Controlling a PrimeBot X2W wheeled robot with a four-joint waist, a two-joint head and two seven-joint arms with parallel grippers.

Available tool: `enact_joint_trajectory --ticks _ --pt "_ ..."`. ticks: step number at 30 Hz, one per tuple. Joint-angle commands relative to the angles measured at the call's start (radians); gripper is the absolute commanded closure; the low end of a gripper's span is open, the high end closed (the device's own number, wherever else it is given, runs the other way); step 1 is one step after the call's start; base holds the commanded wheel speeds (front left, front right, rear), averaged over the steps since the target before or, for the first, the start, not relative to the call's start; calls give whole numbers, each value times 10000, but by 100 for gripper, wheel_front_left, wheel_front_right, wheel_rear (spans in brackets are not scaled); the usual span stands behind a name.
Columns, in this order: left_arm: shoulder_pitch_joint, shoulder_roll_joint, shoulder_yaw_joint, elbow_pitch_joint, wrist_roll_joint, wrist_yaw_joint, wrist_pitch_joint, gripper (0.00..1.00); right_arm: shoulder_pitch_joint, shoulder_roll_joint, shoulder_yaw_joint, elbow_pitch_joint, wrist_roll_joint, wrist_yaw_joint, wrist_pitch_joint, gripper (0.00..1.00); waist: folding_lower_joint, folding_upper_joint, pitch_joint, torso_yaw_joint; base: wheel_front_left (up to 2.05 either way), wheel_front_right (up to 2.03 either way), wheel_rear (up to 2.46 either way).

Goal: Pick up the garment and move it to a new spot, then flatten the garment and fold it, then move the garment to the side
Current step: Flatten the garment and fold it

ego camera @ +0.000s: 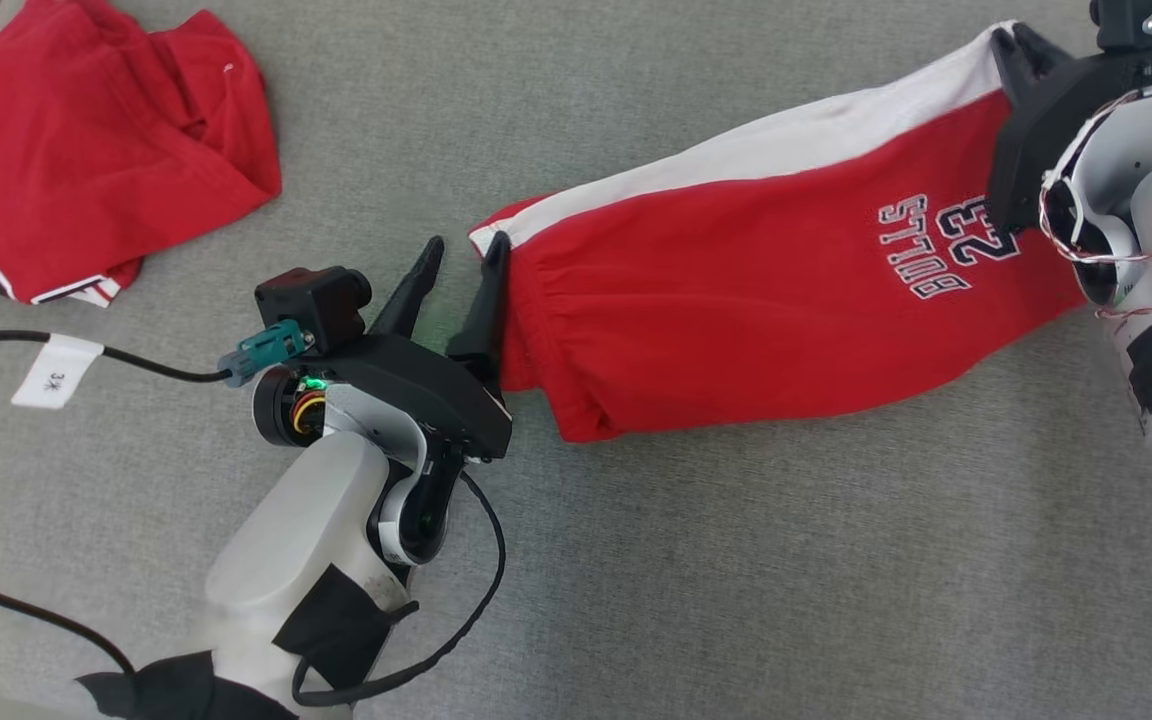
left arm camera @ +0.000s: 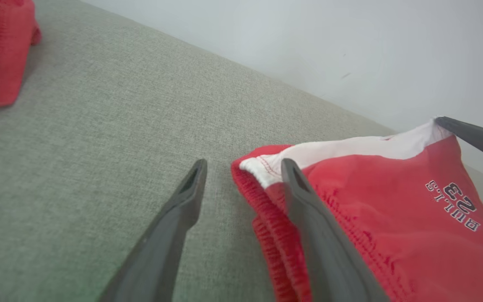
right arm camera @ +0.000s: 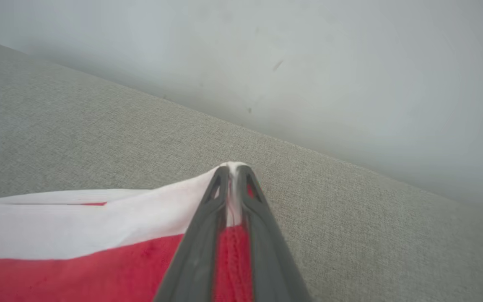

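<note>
Your left hand (ego camera: 466, 245) sits nearest, fingers spread and holding nothing, one finger touching the waistband end of the red shorts (ego camera: 756, 300). Beneath, the grey tabletop (ego camera: 636, 600) carries everything. Those shorts lie stretched flat across its middle between both hands, apparently doubled lengthwise. A second red garment (ego camera: 86, 150) is crumpled at far left, well apart. Your right hand (right arm camera: 233, 170) is clenched on the white-striped hem corner. Judgement: relocation and flattening look done, with one fold likely made. Further folding and the move aside remain.

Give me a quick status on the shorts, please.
Left gripper open at waistband. Right gripper shut on shorts, white-striped corner. Second red garment apart, not in the way.
</note>
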Motion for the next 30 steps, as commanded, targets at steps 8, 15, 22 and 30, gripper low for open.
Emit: enact_joint_trajectory --ticks 8,15,22,30 --pt "349 176 330 -173 93 -272 -559 0 -515 445 -364 1240 -72 -26 -262 0 -1 -1 -428 107 0 0 0" --pt "1848 762 776 -2064 1322 -469 -673 0 -80 437 -191 2022 561 -26 1118 0 -1 -1 -1252 17 0 0 0" --pt "4249 908 1345 -4721 3009 -710 -672 0 246 139 -683 2827 1170 -26 2060 0 -1 -1 -1666 250 0 0 0" --pt "5752 220 2018 -6121 3836 -833 -674 0 292 -388 -1082 3279 1136 -26 2469 0 -1 -1 -1280 947 0 0 0"
